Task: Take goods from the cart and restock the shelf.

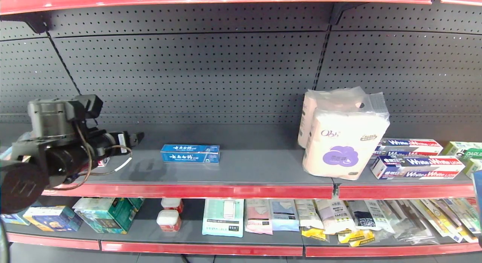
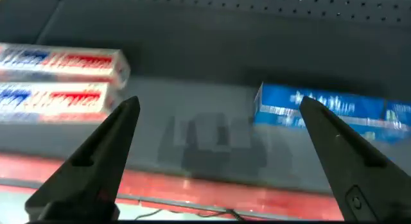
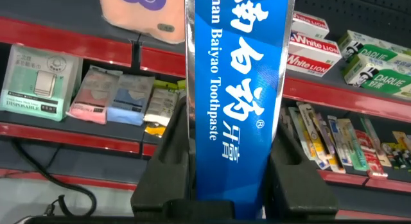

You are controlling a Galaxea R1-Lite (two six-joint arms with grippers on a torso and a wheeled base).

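Head view, shop aisle: the robot's L gripper hangs over the left end of the middle shelf, arm reaching in from the left. A blue toothpaste box lies flat on the shelf just to the gripper's right, not touching it. Left wrist view shows the gripper's black fingers spread wide w/ nothing between them. The blue toothpaste box sits beyond one finger, and two red-white-blue cartons are stacked beyond the other.

Right wrist view: the R gripper is clamped on a second blue box, one finger on each long side, the box sticking out lengthwise past the fingertips. It is held out in front of the shelving, clear of the boards.

Farther right on the middle shelf stands a bagged tissue pack. Just beside it are stacked white toothpaste cartons, then green cartons at the far right. On the lower shelf, left to right: teal and blue boxes, two small jars, flat sachets and a row of slim packets, too small to tell apart.
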